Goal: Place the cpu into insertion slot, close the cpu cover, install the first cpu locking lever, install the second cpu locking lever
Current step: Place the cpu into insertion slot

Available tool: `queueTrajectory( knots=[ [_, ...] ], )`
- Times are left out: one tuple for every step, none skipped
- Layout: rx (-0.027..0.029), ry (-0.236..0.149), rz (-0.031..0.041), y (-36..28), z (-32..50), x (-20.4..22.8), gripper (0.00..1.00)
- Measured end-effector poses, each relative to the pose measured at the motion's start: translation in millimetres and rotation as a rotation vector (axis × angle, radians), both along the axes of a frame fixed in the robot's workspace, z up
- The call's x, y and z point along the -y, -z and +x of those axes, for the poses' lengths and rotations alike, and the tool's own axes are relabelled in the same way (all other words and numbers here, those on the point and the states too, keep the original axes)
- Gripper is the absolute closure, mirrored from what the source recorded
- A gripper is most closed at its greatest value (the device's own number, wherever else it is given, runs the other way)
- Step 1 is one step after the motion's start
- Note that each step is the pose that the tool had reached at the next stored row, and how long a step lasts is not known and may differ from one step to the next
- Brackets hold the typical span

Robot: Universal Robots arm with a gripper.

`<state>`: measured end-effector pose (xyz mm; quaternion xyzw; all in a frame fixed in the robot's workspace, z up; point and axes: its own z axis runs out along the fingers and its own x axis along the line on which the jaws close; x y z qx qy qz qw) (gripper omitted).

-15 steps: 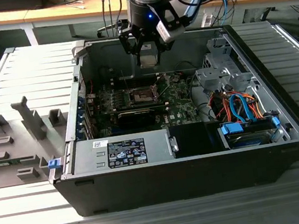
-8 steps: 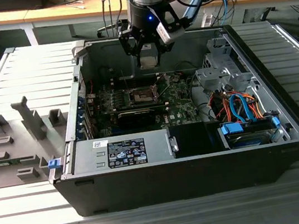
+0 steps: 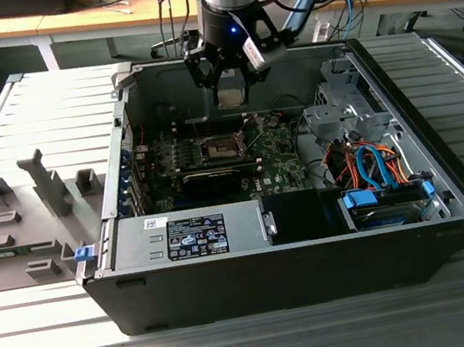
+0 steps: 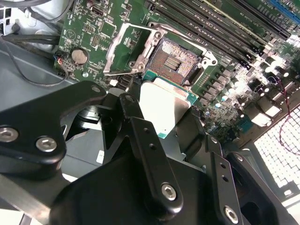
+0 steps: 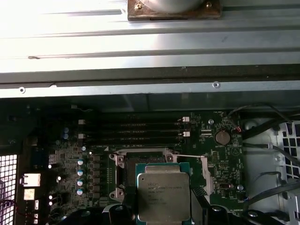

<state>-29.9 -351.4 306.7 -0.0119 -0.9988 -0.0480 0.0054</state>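
Note:
My gripper [image 3: 230, 93] hangs over the open computer case, shut on the cpu [image 3: 230, 97], a small square chip with a silver-grey top. In both wrist views the cpu [image 4: 165, 104] [image 5: 164, 197] sits between the black fingers [image 4: 140, 140], held a little above the board. Just beyond it lies the insertion slot [image 4: 172, 61] [image 5: 140, 157] [image 3: 219, 147], dark and bare with a silver rim. The cpu cover [image 4: 115, 47] is a thin silver frame, swung open beside the slot. A thin locking lever [image 5: 190, 156] stands out to one side.
Long memory slots [image 4: 211, 28] run beside the socket. Black memory slots lie nearer the camera, then the power supply [image 3: 193, 233]. A drive cage with orange and blue cables [image 3: 371, 166] fills the exterior view's right. Grey fixtures [image 3: 20, 214] stand outside the case.

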Motion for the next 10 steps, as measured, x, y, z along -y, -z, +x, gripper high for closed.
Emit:
queueTrajectory(
  knots=[
    [0.0000, 0.000, 0.0000, 0.5, 0.0, 0.2, 0.46],
    [0.0000, 0.000, 0.0001, 0.7, 0.0, 0.2, 0.46],
    [0.0000, 0.000, 0.0000, 0.9, 0.0, 0.3, 0.46],
    [0.0000, 0.000, 0.0000, 1.4, 0.0, 0.5, 0.46],
    [0.0000, 0.000, 0.0000, 1.8, 0.0, 0.6, 0.46],
    [0.0000, 0.000, 0.0000, 2.3, 0.0, 0.8, 0.46],
    [0.0000, 0.000, 0.0000, 2.9, 0.0, 0.9, 0.46],
    [0.0000, 0.000, 0.0001, 3.5, 0.0, 1.1, 0.46],
    [0.0000, 0.000, 0.0000, 4.1, 0.0, 1.3, 0.46],
    [0.0000, 0.000, 0.0000, 4.6, 0.0, 1.5, 0.46]
  ],
)
